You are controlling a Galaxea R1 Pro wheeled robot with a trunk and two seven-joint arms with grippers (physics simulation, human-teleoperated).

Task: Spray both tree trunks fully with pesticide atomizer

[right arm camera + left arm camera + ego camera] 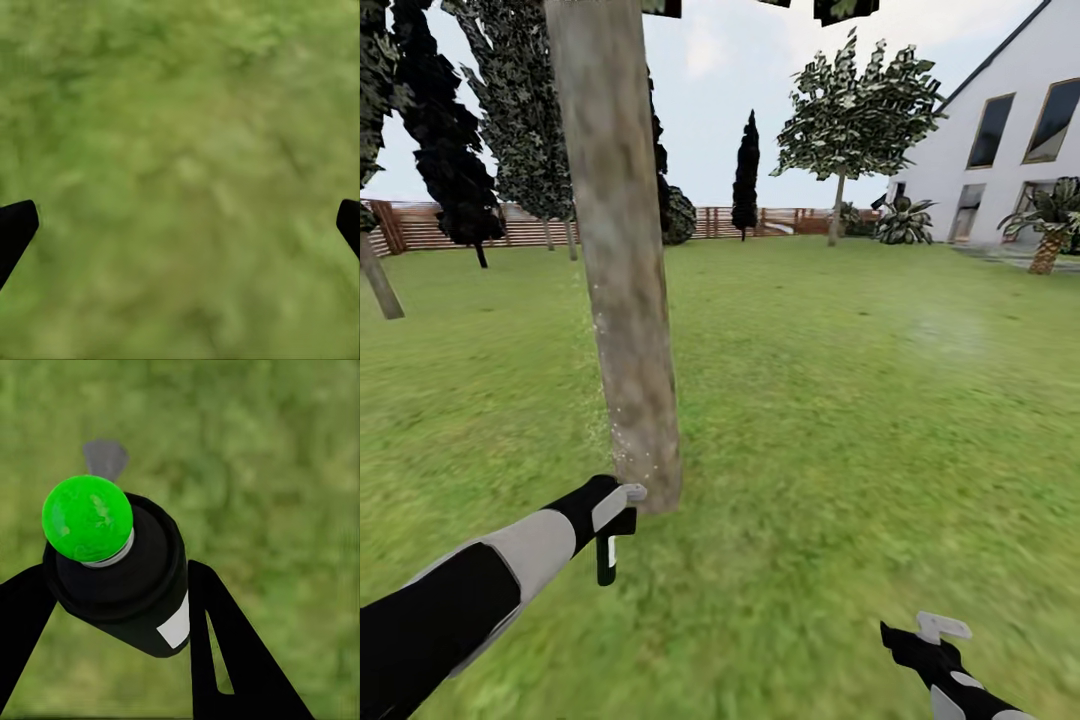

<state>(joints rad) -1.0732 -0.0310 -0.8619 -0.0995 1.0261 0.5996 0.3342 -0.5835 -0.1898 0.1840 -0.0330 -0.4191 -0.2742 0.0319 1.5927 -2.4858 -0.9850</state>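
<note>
The left gripper [622,528] is clamped on the pesticide atomizer [124,577], its two black fingers [225,649] pressed against either side of the dark cylindrical body. In the left wrist view the atomizer's body reaches away from the camera toward the grass [285,457], topped at the near end by a round bright green knob rather than a red one, with a white label patch on its flank. The head view shows little of the sprayer itself but places the gripper just beside the base of the near tree trunk [622,270], whose mottled grey-brown bark carries pale specks low down. A second leafy tree [855,110] stands well apart, near the white house [1000,130]. The right gripper [180,225] hangs over grass, jaws spread wide and empty.
</note>
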